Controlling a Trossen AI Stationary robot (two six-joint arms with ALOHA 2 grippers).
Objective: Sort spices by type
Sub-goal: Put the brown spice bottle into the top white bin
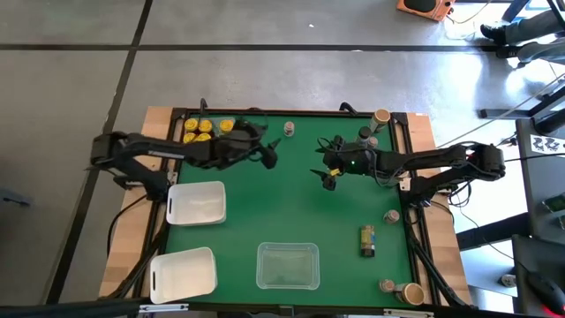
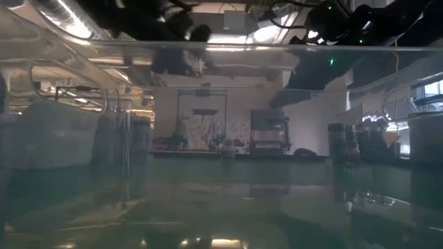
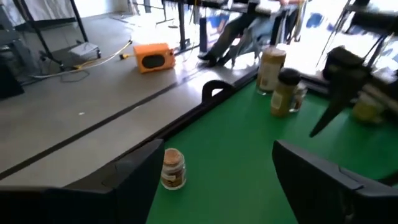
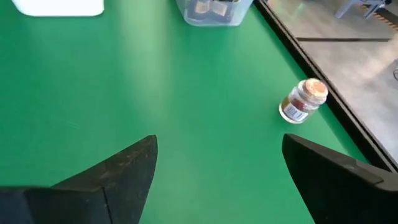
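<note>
1. Here, the green worktop (image 1: 291, 203) fills the middle of the high view, with a wooden border down each side.
2. The left arm (image 1: 146, 155) reaches in along the far edge, and the right arm (image 1: 441, 163) reaches in from the opposite side toward the middle.
3. Four trays sit on the worktop: a white one (image 1: 196, 202) on the left side, a second white one (image 1: 184, 272) at the near left corner, a clear one (image 1: 288, 266) at the near edge, centre, and a second clear one at the far left corner.
4. The left claw (image 1: 267, 148) hovers near the far edge with its fingers apart and nothing between them.
5. The right claw (image 1: 325, 174) hangs over open green, fingers also apart and empty.
6. A cluster of yellow-lidded jars (image 1: 205, 131) stands upright at the far left corner, long axes vertical.
7. One small jar (image 1: 289, 129) stands upright by the far edge, just beside the left claw; it shows between that claw's fingers (image 3: 173, 168).
8. More jars (image 1: 372, 128) stand upright at the far right corner.
9. One jar (image 1: 368, 240) lies on its side near the right edge, long axis running far to near.
10. Two more jars (image 1: 399, 290) sit at the near right corner, and one (image 1: 391, 215) stands by the right edge.
</note>
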